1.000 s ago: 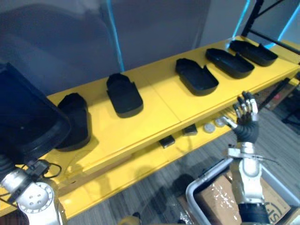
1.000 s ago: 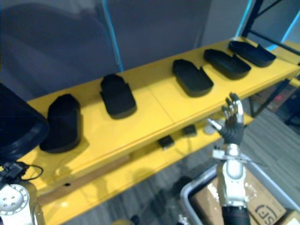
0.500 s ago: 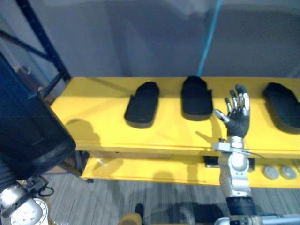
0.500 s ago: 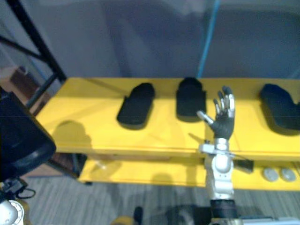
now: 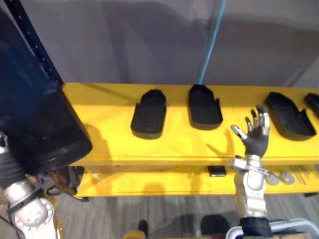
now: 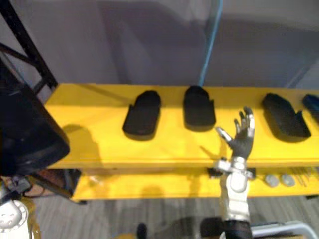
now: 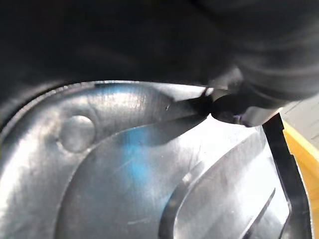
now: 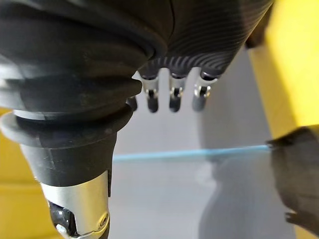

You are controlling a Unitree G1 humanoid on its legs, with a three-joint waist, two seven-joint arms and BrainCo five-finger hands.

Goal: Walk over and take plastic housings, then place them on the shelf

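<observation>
The large black housing [image 5: 35,114] at the near left runs off the left edge and hides the left end of the yellow shelf [image 5: 114,102]; seen from close, the left hand [image 7: 259,59] against its inner wall is too dark and blurred to read. At the far right another housing [image 5: 314,101] is cut off by the edge, with only a corner showing. On the shelf's lower level a small dark block [image 5: 217,171], round grey pieces [image 5: 286,177] and thin pale items [image 5: 301,174] are too small to identify.

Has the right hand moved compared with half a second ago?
Yes: against the yellow shelf the right hand sits lower, nearer the front edge, and farther right of the nearest housing.
</observation>
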